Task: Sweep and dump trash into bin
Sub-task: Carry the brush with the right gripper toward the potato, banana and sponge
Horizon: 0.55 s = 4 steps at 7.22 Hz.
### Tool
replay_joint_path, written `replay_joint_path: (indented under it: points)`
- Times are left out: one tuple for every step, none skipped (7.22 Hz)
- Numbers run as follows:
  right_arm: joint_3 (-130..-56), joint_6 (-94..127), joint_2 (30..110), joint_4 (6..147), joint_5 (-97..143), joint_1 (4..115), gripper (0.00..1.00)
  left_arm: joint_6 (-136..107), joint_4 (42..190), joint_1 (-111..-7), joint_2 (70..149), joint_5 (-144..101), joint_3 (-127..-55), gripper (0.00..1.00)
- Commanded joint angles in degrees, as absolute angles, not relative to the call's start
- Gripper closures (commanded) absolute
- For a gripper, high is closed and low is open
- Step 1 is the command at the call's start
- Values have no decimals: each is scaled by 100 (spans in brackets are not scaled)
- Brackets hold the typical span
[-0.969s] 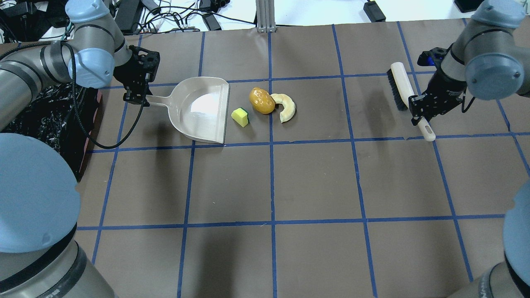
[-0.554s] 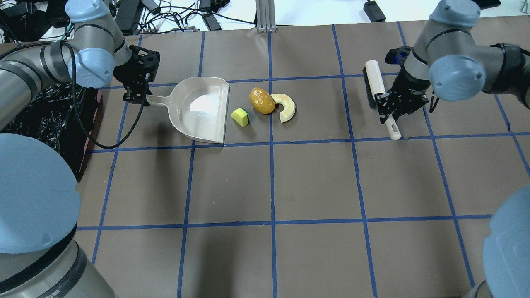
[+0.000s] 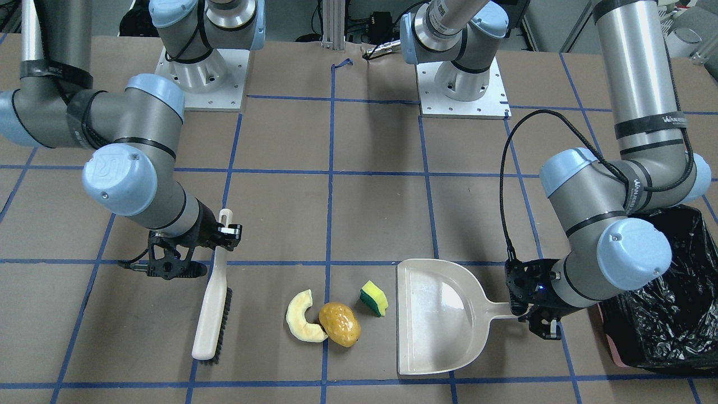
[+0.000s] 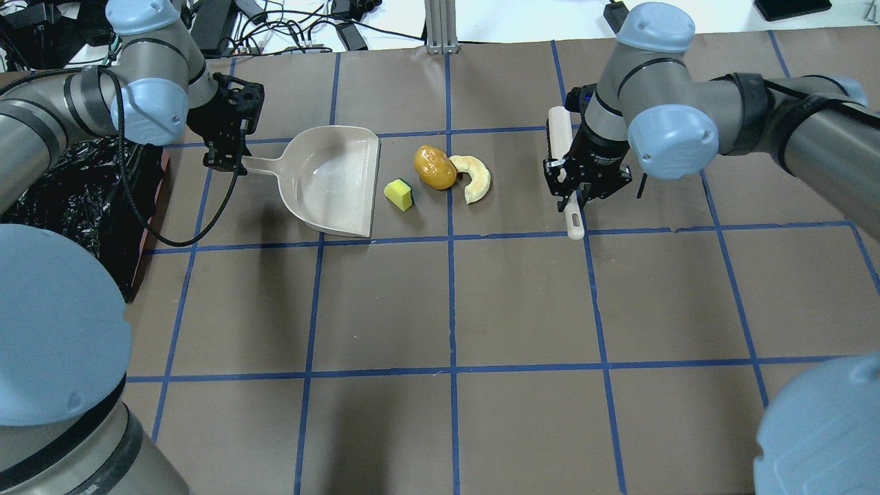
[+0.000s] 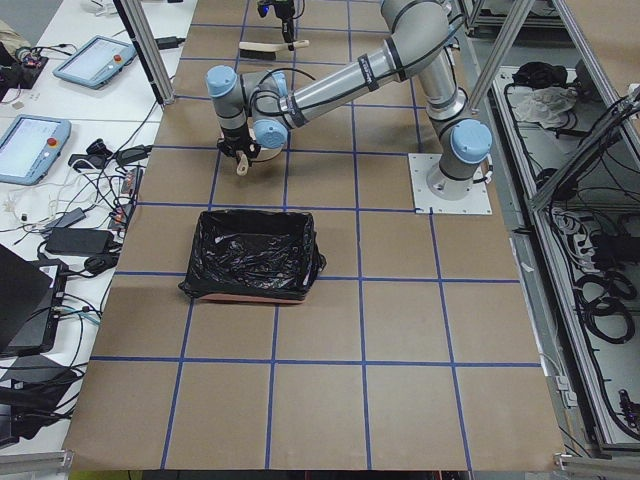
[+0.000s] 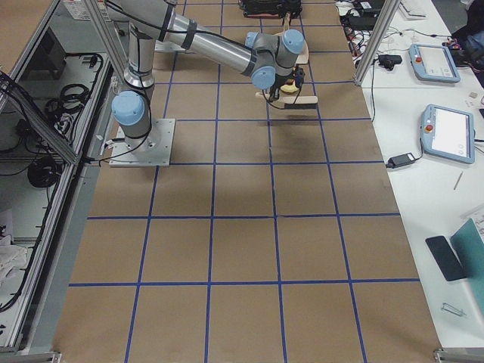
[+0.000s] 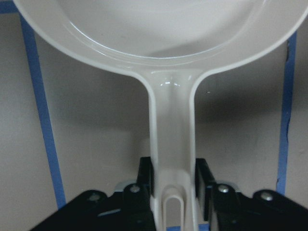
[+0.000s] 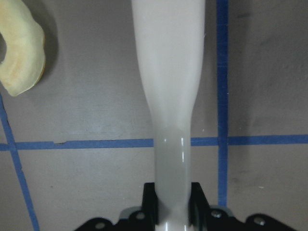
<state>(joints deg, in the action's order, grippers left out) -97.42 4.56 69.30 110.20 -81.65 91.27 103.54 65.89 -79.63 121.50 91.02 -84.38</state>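
A broad tabletop (image 4: 522, 302) is covered in matte brown sheeting, marked into large squares by blue tape lines.

The bin (image 3: 673, 314) is a big rectangular container lined with a crinkled, glossy black plastic bag, with a pink rim showing at its base. It stands on the robot's left part of the tabletop, closer to the edge opposite the robot than to the robot's own edge.

Beside the bin sits a beige dustpan (image 4: 337, 182) of smooth, shiny plastic. It is shovel-shaped, with a rounded back, a straight open lip and a slim flat handle. The lip faces away from the bin, toward the trash. The left pincer (image 4: 223, 161), black and blocky, is clamped on the end of that handle, one finger pressed on each side.

Just to the right of the trash is a long hand brush (image 3: 212, 303) with a smooth cream handle and a strip of dark bristles turned toward the trash. The right pincer (image 4: 574, 189) grips its narrow handle.

The trash lies between brush and dustpan, in the half of the tabletop farther from the robot. The crescent slice (image 4: 474, 179) is pale yellow and matte, curved like a half ring, and lies nearest the brush with bare tabletop between them. A glossy golden-brown lump (image 4: 434, 167), oval like a potato, touches one tip of the crescent. The sponge wedge (image 4: 399, 194), yellow with a green face, lies just beside the dustpan's lip, not touching it.
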Motion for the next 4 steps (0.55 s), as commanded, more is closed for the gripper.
replay_joint_path:
  points:
    - [-9738,1034,6778,11048,-7928,9456,100,10354,6592,-7963,12155,9105,-8438,61]
    - [-9730,1098,6655,11074,-7919,9614,100,10354,6592,-7963,12164,9105,-8438,60]
    - [-9729,1177,6619,11153,-7910,9720,100,10397,6583,-7963,12164,9097,-8438,60]
    - [-9721,1430,6601,11153,-7910,9738,100,10415,6583,-7963,12147,9097,-8438,60]
